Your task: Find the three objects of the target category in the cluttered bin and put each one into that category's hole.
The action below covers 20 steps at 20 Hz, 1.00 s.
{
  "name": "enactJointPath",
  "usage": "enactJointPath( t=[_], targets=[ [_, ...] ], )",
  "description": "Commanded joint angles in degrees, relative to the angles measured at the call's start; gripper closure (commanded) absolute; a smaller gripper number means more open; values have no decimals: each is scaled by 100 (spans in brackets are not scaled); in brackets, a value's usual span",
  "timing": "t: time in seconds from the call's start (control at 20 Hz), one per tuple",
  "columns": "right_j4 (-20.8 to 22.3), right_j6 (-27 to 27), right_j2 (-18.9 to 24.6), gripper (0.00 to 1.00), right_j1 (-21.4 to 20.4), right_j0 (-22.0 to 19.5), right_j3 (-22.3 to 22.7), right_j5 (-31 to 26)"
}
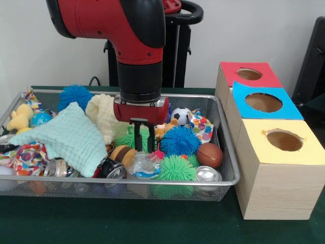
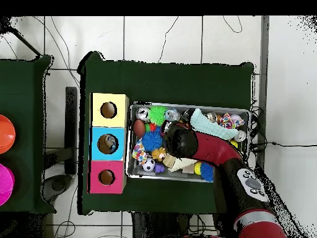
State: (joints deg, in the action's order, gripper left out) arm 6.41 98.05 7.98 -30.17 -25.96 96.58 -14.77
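Note:
The bin [image 1: 152, 181] is a silver wire-mesh basket full of toys, cloths and cans; it also shows in the overhead view [image 2: 192, 105]. My gripper [image 1: 144, 143] hangs low over the bin's middle. Its two black fingers [image 1: 137, 136] stand apart, dipping into the clutter at a green spiky ball [image 1: 128, 138], holding nothing that I can see. A blue spiky ball [image 1: 180, 141] lies just right of it. The hole [image 1: 249, 74] in the red-topped box is at the far right; it also shows in the overhead view [image 2: 106, 177]. In the overhead view the arm [image 2: 186, 145] hides the gripper.
Boxes with a blue top [image 1: 263, 102] and a yellow top [image 1: 284, 140] stand in a row with the red one, right of the bin. A mint cloth [image 1: 71, 137], a cream cloth [image 1: 104, 117], an American football, a soccer ball [image 1: 180, 116] and cans [image 1: 205, 174] crowd the bin.

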Motion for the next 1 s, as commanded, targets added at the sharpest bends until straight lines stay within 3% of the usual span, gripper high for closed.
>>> enactJointPath(
  t=[0.05, 0.35, 1.0],
  targets=[
    [65, 332, 551, 0, 207, -111, -289, -35],
    [39, 369, 531, 0, 135, -102, -253, -71],
    [15, 120, 647, 0, 175, -212, -668, -417]
  ],
)
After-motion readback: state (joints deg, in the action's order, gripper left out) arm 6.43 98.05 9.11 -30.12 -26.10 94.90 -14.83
